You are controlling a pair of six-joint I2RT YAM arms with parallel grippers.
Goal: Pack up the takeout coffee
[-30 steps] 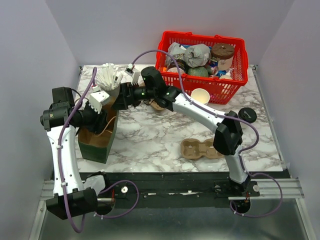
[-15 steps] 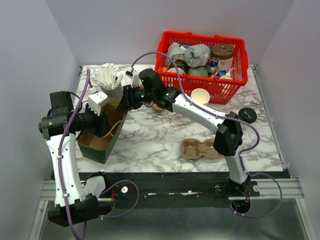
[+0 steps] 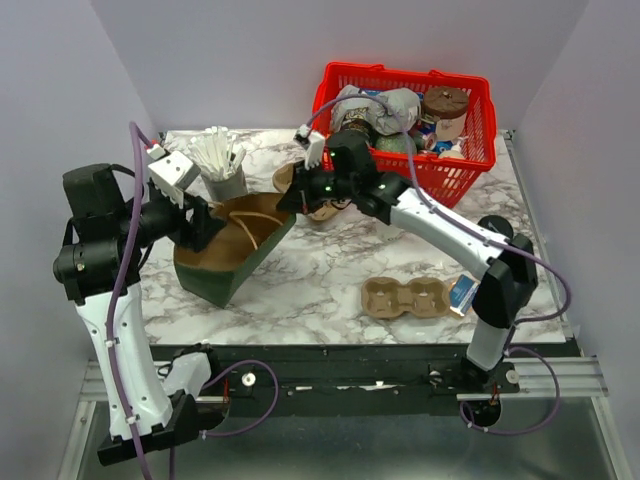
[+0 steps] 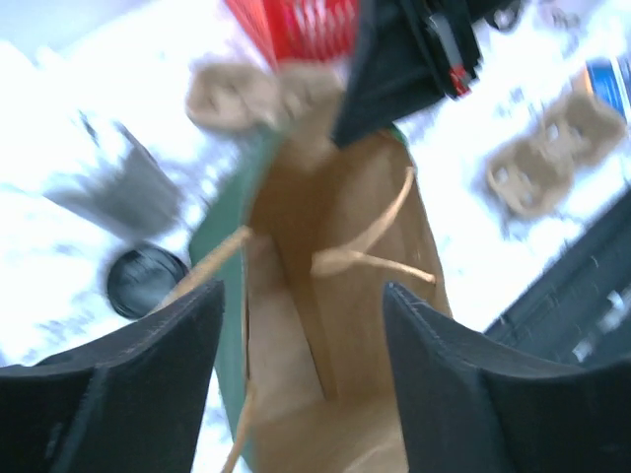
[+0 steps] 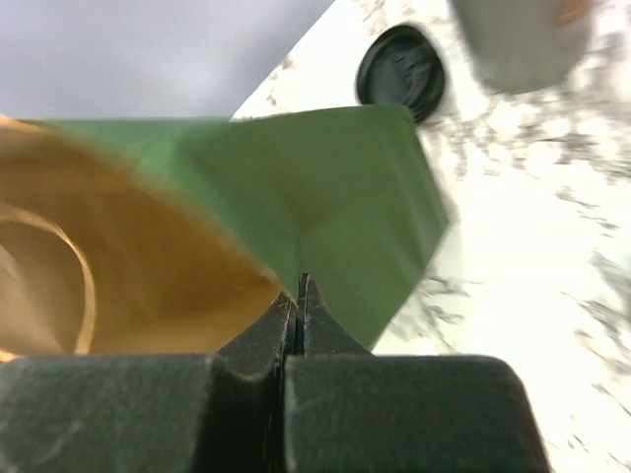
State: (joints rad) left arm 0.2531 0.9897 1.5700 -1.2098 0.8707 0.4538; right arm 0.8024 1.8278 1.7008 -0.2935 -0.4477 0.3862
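Bag's moved: paper bag (image 3: 235,255) went from standing upright by the left arm to standing further right, mouth now facing up and toward table centre. Right gripper (image 5: 299,296) snapped closed over the same stretch and has the bag's far rim pinched flat between its tips, green outside on one side, brown lining on the other. I read that as holding the mouth open so the bag doesn't flop shut.

Left gripper (image 4: 304,296) has widened. Its fingers are spread well apart and it looks straight into the mouth. Nothing gripped that I can see; can't tell if it touches the near rim.

Right arm is stretched long across the table, elbow near the right edge, wrist low beside the red basket (image 3: 330,80). Left arm stands tall, forearm bent over the bag's near end.

Cup carrier (image 3: 405,297) sits flat near the front edge, well apart from the bag, not yet packed. Can't pick out the coffee cup itself from overhead.
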